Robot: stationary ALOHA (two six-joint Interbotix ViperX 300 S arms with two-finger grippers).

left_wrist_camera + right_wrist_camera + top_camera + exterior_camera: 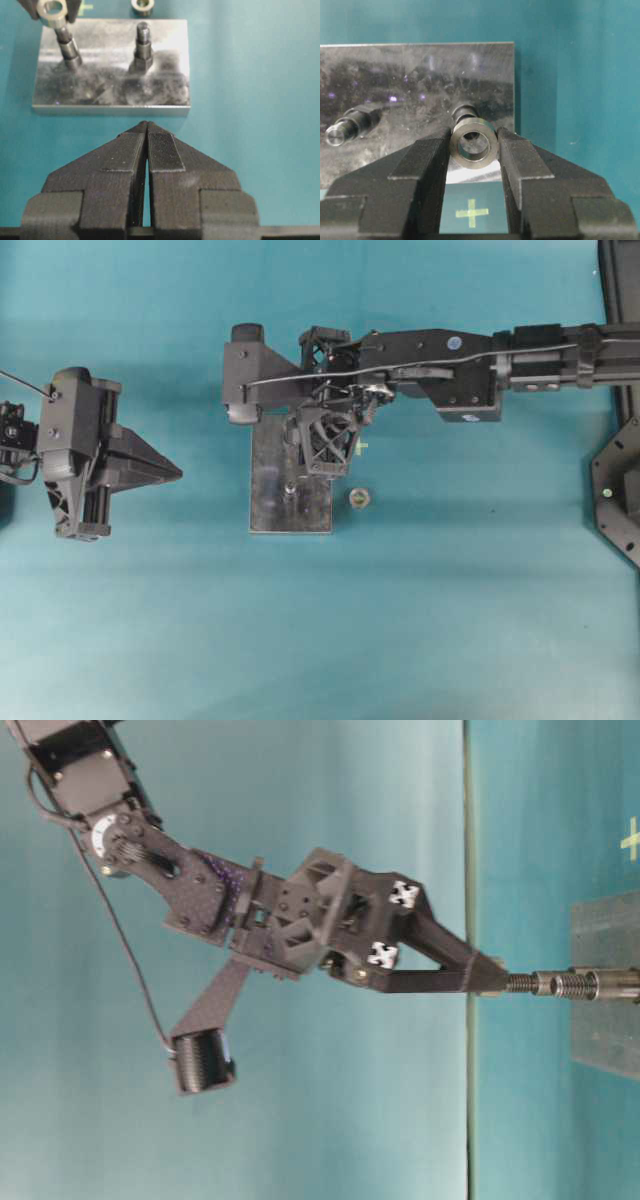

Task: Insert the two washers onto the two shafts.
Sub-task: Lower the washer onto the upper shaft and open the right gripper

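Right hand clamps the washer over the shaft; left hand pressed together.

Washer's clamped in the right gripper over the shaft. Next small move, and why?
Probably ease the right gripper straight down. The washer, pinched between its fingers, sits at the tip of the shaft on the metal plate, hole roughly lined up, but it hasn't slid down the threads yet.
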